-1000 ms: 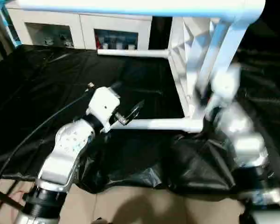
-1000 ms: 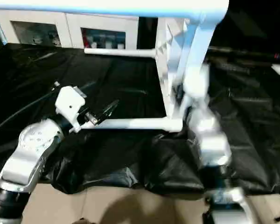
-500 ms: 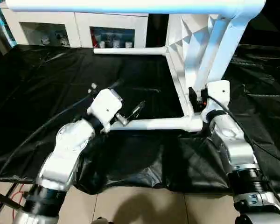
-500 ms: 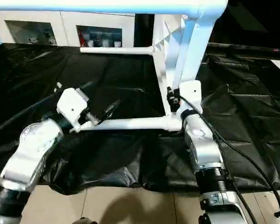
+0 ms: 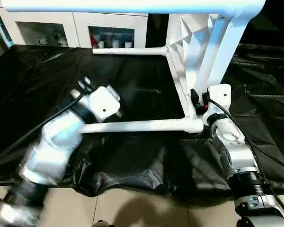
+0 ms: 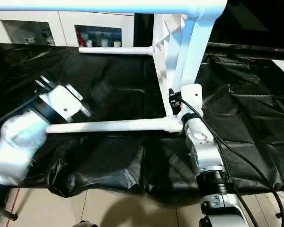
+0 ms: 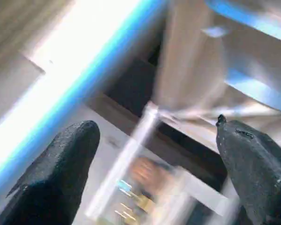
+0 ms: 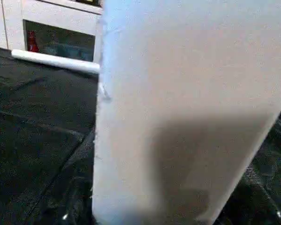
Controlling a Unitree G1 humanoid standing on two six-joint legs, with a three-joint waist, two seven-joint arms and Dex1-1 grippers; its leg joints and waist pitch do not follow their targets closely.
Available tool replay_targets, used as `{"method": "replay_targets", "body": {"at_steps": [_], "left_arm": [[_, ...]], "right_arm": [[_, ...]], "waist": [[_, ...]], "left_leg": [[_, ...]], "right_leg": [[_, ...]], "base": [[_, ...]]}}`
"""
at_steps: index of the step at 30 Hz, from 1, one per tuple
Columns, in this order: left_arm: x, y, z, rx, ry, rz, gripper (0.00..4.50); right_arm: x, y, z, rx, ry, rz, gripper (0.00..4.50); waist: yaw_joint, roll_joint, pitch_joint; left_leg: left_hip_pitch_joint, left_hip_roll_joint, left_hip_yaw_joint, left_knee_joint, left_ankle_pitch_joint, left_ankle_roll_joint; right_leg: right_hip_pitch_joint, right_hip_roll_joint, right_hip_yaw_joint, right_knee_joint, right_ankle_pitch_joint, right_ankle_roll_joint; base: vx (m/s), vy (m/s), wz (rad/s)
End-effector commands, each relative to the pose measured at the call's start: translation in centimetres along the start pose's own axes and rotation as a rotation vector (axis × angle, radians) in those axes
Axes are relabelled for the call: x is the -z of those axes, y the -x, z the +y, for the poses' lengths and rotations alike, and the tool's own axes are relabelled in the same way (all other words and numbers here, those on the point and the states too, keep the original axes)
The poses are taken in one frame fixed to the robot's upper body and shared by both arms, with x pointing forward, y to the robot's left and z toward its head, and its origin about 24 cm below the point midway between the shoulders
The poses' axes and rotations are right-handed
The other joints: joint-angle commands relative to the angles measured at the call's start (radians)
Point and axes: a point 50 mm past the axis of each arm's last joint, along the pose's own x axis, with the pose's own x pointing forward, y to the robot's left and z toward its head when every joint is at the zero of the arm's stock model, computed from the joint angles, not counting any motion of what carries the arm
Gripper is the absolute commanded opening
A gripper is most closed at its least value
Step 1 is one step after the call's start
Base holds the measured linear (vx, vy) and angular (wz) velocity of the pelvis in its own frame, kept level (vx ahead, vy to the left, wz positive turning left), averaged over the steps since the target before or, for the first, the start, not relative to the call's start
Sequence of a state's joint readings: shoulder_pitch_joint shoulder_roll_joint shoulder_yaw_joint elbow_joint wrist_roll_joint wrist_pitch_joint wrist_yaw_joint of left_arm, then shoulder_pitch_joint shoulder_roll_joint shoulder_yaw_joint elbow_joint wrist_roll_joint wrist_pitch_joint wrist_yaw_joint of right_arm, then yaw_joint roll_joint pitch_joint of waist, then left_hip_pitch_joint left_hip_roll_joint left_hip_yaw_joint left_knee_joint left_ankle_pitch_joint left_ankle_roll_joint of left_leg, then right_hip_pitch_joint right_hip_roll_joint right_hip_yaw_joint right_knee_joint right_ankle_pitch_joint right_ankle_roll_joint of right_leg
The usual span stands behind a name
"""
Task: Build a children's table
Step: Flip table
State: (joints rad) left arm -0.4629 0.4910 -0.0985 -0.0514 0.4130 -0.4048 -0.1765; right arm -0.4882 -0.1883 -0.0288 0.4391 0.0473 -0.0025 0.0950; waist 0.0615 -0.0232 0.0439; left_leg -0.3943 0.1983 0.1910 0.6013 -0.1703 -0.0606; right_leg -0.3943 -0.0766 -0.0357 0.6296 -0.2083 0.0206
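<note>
the children's table lies tipped on its side on black sheeting, legs pointing toward 9 o'clock; the left hand gapes wide, empty, while the right hand presses against the tabletop, grip unclear.

White table legs on black sheeting — tabletop white (ribbed underside).

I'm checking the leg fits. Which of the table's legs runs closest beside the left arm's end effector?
The near leg, lying low across the black sheet from the bottom corner socket. The others sit at the far side or high along the top.
</note>
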Motion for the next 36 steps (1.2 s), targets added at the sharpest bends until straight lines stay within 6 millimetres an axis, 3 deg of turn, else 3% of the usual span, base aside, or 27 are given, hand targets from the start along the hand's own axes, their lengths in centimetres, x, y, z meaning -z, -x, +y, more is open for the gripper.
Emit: {"method": "replay_targets", "body": {"at_steps": [1, 7, 8, 9, 10, 13, 14, 19, 22, 23, 24, 28, 36], "left_arm": [[-0.6, -0.2, 0.6, -0.038, -0.071, -0.044, 4.50], [-0.6, -1.0, 2.9, -0.178, -0.224, -0.080, 4.50], [0.3, -1.6, 3.5, -0.201, -0.279, -0.043, 4.50], [0.6, -1.7, 3.6, -0.202, -0.289, -0.034, 4.50], [1.0, -1.9, 3.8, -0.206, -0.311, -0.018, 4.50], [2.3, -2.4, 4.3, -0.225, -0.362, 0.035, 4.50], [2.6, -2.6, 4.5, -0.237, -0.368, 0.044, 4.50], [2.9, -3.3, 5.2, -0.283, -0.356, 0.043, 4.50], [2.8, -3.5, 5.1, -0.301, -0.320, 0.021, 4.13], [2.8, -3.5, 5.0, -0.301, -0.321, 0.019, 4.10], [2.8, -3.5, 4.9, -0.300, -0.325, 0.020, 4.00], [2.9, -3.6, 4.8, -0.308, -0.316, 0.013, 3.68], [3.3, -3.5, 5.0, -0.310, -0.298, 0.046, 2.88]], "right_arm": [[-0.3, -0.2, -0.1, 0.000, 0.000, -0.012, 2.01], [-0.5, -0.4, -0.1, 0.000, 0.000, -0.022, 1.99], [-0.7, -0.4, -0.1, 0.000, 0.000, -0.029, 1.99], [-0.7, -0.4, -0.1, 0.000, 0.001, -0.031, 1.94], [-0.7, -0.4, -0.1, -0.001, 0.001, -0.034, 1.84], [-0.9, -0.5, -0.1, -0.001, 0.003, -0.043, 1.81], [-0.9, -0.5, -0.1, 0.000, 0.004, -0.045, 1.81], [-1.2, -0.5, -0.2, 0.000, 0.009, -0.056, 1.79], [-1.3, -0.5, -0.2, 0.002, 0.011, -0.063, 1.79], [-1.4, -0.5, -0.3, 0.002, 0.011, -0.065, 1.78], [-1.4, -0.5, -0.3, 0.002, 0.012, -0.066, 1.78], [-1.5, -0.5, -0.3, -0.002, 0.018, -0.072, 1.78], [-2.5, -0.6, -0.2, -0.025, 0.070, -0.110, 1.78]], "waist": [[0.001, 0.003, -0.064], [0.003, 0.006, -0.065], [0.003, 0.012, -0.064], [0.002, 0.011, -0.067], [-0.001, 0.009, -0.065], [0.000, 0.010, -0.066], [0.001, 0.017, -0.068], [0.005, 0.013, -0.071], [0.007, 0.012, -0.072], [0.008, 0.024, -0.072], [0.006, 0.018, -0.070], [0.007, 0.013, -0.071], [0.009, 0.013, -0.069]], "left_leg": [[0.026, 0.027, -0.013, -0.067, -0.170, -0.023], [0.026, 0.025, -0.012, -0.064, -0.168, -0.019], [0.026, 0.024, -0.013, -0.065, -0.179, -0.024], [0.030, 0.022, -0.013, -0.062, -0.190, -0.027], [0.025, 0.021, -0.014, -0.064, -0.181, -0.028], [0.025, 0.021, -0.013, -0.063, -0.177, -0.030], [0.026, 0.021, -0.015, -0.062, -0.170, -0.031], [0.023, 0.020, -0.014, -0.059, -0.133, -0.019], [0.023, 0.020, -0.013, -0.058, -0.133, -0.011], [0.024, 0.021, -0.014, -0.058, -0.139, -0.014], [0.024, 0.022, -0.014, -0.059, -0.154, -0.018], [0.023, 0.022, -0.014, -0.060, -0.159, -0.019], [0.024, 0.022, -0.013, -0.060, -0.156, -0.017]], "right_leg": [[0.035, -0.044, 0.031, -0.060, -0.042, -0.155], [0.033, -0.043, 0.031, -0.058, -0.032, -0.168], [0.031, -0.043, 0.031, -0.059, -0.048, -0.168], [0.028, -0.039, 0.031, -0.060, -0.058, -0.162], [0.031, -0.040, 0.031, -0.059, -0.053, -0.162], [0.029, -0.041, 0.031, -0.059, -0.046, -0.165], [0.030, -0.042, 0.030, -0.056, -0.032, -0.168], [0.032, -0.041, 0.029, -0.050, 0.042, -0.193], [0.033, -0.042, 0.029, -0.050, 0.044, -0.202], [0.031, -0.043, 0.029, -0.050, 0.039, -0.202], [0.031, -0.042, 0.028, -0.052, 0.028, -0.202], [0.033, -0.043, 0.028, -0.053, 0.013, -0.197], [0.031, -0.044, 0.029, -0.054, 0.002, -0.194]], "base": [[0.000, 0.000, 0.00], [0.000, 0.000, 0.00], [0.000, 0.000, 0.00], [0.000, 0.000, 0.00], [0.000, 0.000, 0.00], [0.000, 0.000, 0.00], [0.000, 0.000, 0.00], [0.000, 0.000, 0.00], [0.000, 0.000, 0.00], [0.000, 0.000, 0.00], [0.000, 0.000, 0.00], [0.000, 0.000, 0.00], [0.000, 0.000, 0.00]]}}
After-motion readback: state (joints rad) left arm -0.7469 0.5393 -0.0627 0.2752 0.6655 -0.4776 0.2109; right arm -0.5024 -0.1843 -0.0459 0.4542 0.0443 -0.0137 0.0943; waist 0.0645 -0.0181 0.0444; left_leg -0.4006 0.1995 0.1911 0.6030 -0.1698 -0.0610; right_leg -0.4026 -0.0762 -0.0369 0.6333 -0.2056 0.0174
